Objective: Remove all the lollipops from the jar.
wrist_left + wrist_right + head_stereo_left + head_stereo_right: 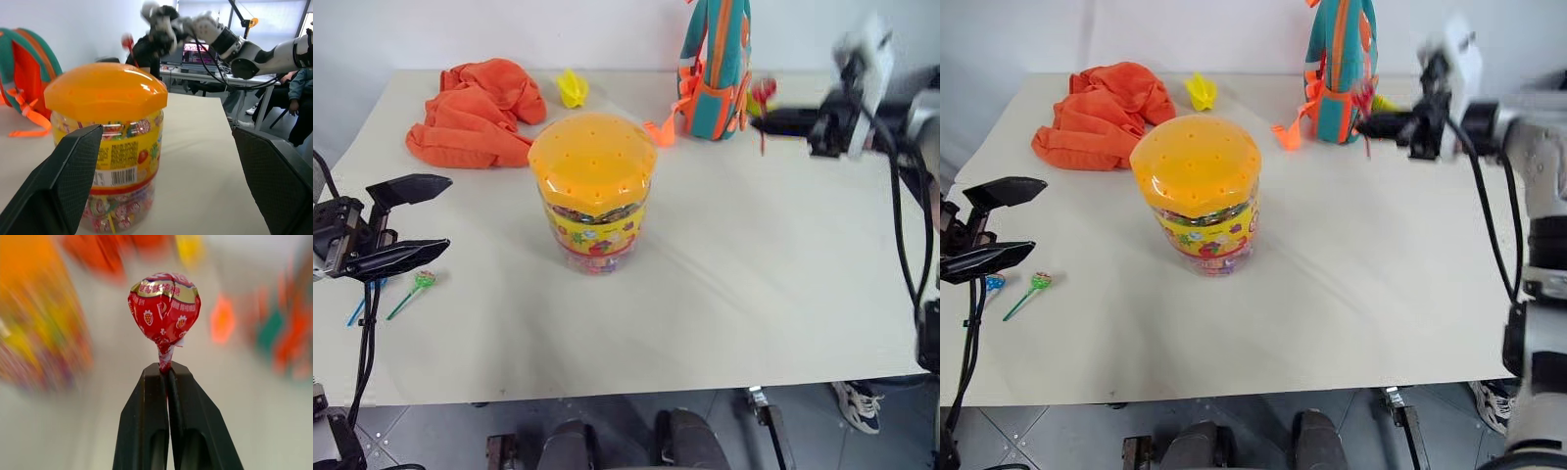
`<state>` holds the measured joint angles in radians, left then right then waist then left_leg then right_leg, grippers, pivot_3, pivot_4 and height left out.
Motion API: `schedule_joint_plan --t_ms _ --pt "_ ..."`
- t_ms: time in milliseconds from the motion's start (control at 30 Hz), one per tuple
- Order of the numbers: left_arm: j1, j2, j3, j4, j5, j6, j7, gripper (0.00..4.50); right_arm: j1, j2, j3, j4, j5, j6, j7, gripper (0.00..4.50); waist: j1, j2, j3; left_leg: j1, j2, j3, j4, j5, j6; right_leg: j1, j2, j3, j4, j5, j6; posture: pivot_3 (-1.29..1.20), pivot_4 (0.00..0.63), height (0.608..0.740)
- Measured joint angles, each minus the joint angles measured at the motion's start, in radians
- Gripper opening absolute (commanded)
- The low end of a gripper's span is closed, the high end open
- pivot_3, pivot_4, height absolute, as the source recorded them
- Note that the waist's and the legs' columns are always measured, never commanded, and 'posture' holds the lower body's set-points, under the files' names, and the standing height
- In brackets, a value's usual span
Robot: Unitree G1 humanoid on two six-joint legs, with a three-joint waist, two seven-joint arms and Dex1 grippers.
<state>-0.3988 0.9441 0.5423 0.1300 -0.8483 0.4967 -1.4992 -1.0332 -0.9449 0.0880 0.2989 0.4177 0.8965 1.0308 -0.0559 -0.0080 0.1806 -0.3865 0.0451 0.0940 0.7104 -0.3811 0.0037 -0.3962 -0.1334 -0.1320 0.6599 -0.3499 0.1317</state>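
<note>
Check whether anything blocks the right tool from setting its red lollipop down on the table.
Nothing visible does. The right tool is shut on the red lollipop, above bare table just in front of the backpack; the jar stands well to its left.

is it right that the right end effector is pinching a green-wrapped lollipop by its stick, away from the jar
Not quite. The lollipop in the right end effector has a red wrapper, not green, as the right wrist view shows. The rest holds: it is pinched by its stick, away from the jar.

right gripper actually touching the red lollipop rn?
Touching. The right wrist view shows the right gripper shut on the stick just under the red lollipop head, no gap visible.
</note>
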Motion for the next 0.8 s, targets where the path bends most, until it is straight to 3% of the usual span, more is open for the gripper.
schedule_joint_plan --t_ms 300,400,533,767,800 --pt "0.019 -0.001 -0.004 -0.001 -0.001 0.005 0.040 4.50 0.175 -0.008 0.058 0.117 -0.141 0.001 -0.065 0.04 0.001 0.001 0.001 0.000 0.000 0.001 0.000 0.000 0.000 -0.001 0.000 0.000 -0.001 0.000 0.000 0.00 0.150 0.740" --pt "0.046 -0.002 -0.003 -0.013 -0.001 0.010 0.061 4.50 0.200 0.020 0.055 0.155 -0.163 -0.004 -0.098 0.71 0.000 0.002 0.001 0.000 0.000 0.002 0.000 0.000 0.000 -0.001 0.000 0.000 -0.001 0.000 0.000 0.00 0.150 0.740" --pt "0.078 -0.002 -0.003 -0.033 0.011 0.018 0.108 4.50 0.231 0.035 0.026 0.148 -0.162 -0.009 -0.099 1.98 0.005 0.002 0.001 -0.001 0.000 0.001 0.001 0.000 0.000 -0.001 -0.001 0.001 -0.001 0.000 0.000 0.00 0.150 0.740" --pt "0.116 -0.018 -0.001 -0.078 0.039 -0.004 0.213 4.50 0.331 0.024 -0.074 -0.009 -0.103 0.001 -0.065 4.33 0.012 0.002 0.001 -0.001 0.000 0.001 0.001 0.000 0.000 -0.001 -0.001 0.001 -0.001 0.000 0.000 0.00 0.150 0.740" --pt "0.121 -0.034 -0.001 -0.087 0.052 -0.017 0.245 4.50 0.365 0.018 -0.108 -0.054 -0.076 -0.004 -0.043 4.48 0.017 0.002 0.001 -0.001 0.000 0.001 0.001 0.000 0.000 -0.001 -0.001 0.001 -0.001 0.000 0.000 0.00 0.150 0.740"
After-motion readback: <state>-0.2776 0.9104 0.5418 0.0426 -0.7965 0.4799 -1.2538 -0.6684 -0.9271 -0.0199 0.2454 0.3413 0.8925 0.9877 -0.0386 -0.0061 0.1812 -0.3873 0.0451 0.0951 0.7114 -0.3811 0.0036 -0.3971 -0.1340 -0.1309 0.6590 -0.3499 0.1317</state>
